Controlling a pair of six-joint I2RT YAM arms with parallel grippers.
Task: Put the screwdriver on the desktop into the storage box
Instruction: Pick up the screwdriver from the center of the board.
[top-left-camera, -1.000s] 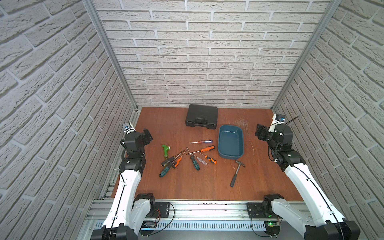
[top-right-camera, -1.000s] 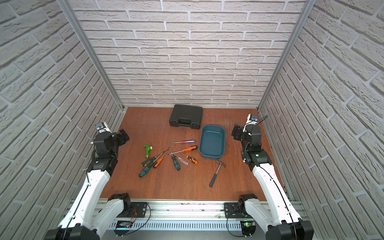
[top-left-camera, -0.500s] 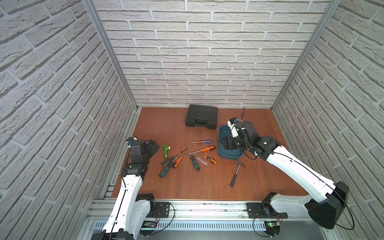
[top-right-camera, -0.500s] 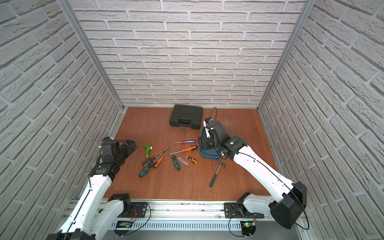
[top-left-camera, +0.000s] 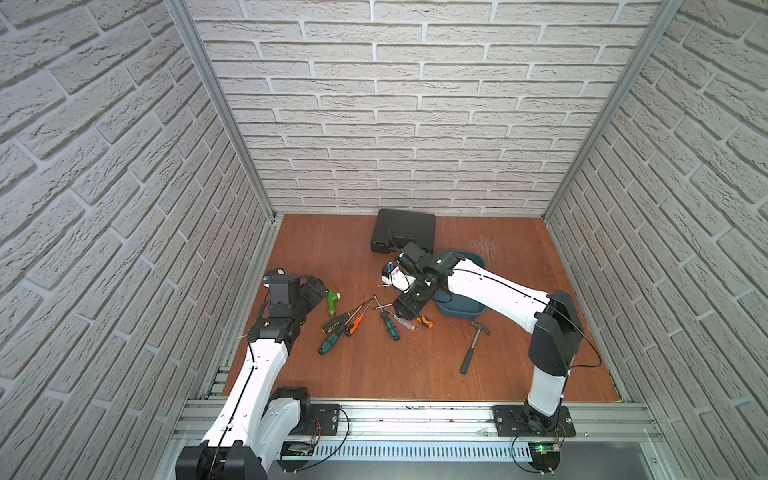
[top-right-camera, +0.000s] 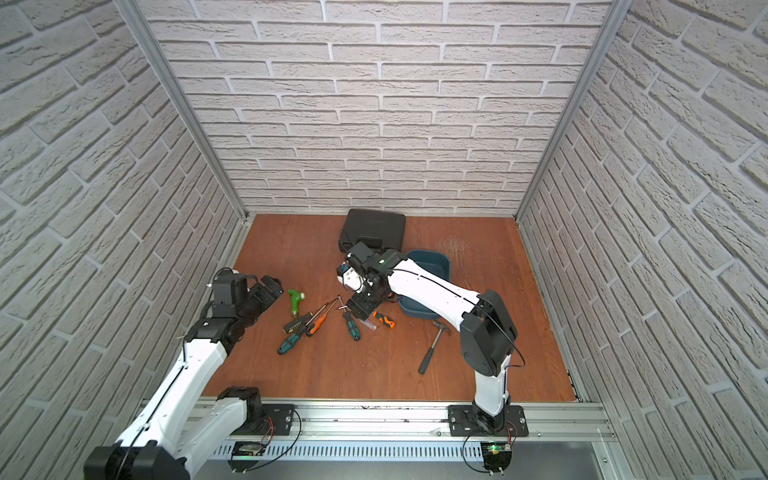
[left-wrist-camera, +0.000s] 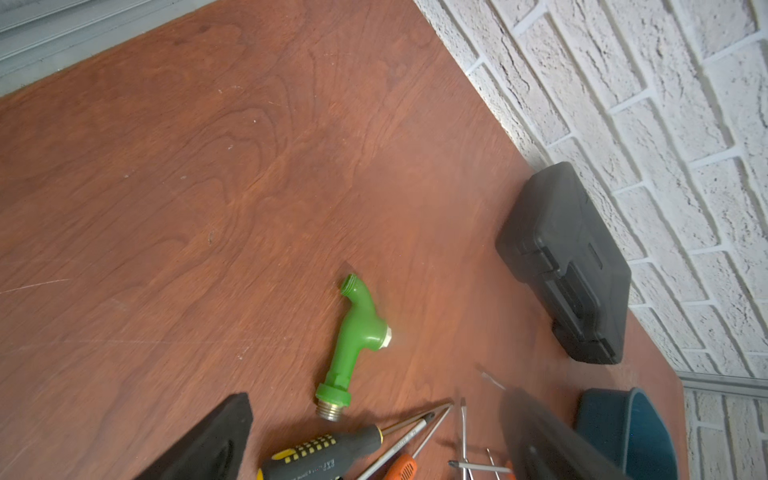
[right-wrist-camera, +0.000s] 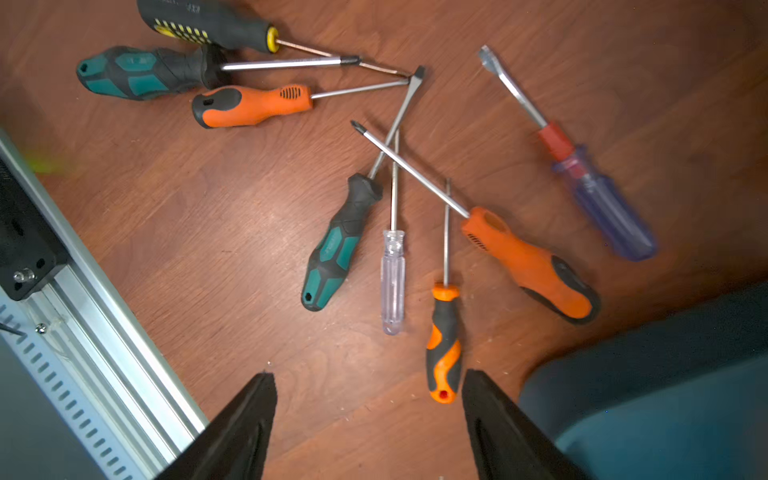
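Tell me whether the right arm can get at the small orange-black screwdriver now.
Probably yes. The right gripper is open right by the small orange-black screwdriver, whose handle lies free on the desktop; only its shaft crosses the big orange screwdriver's.

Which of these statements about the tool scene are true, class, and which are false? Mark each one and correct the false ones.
1. The hammer lies on the desktop, outside the storage box. True.
2. The right gripper's fingers are shut on an orange screwdriver. False: the right gripper has its fingers open and empty above the desktop.
3. The black case is closed. True.
4. The green fitting lies in the storage box. False: the green fitting lies on the desktop, near the open left gripper.
5. Two teal-handled screwdrivers lie on the desktop. True.
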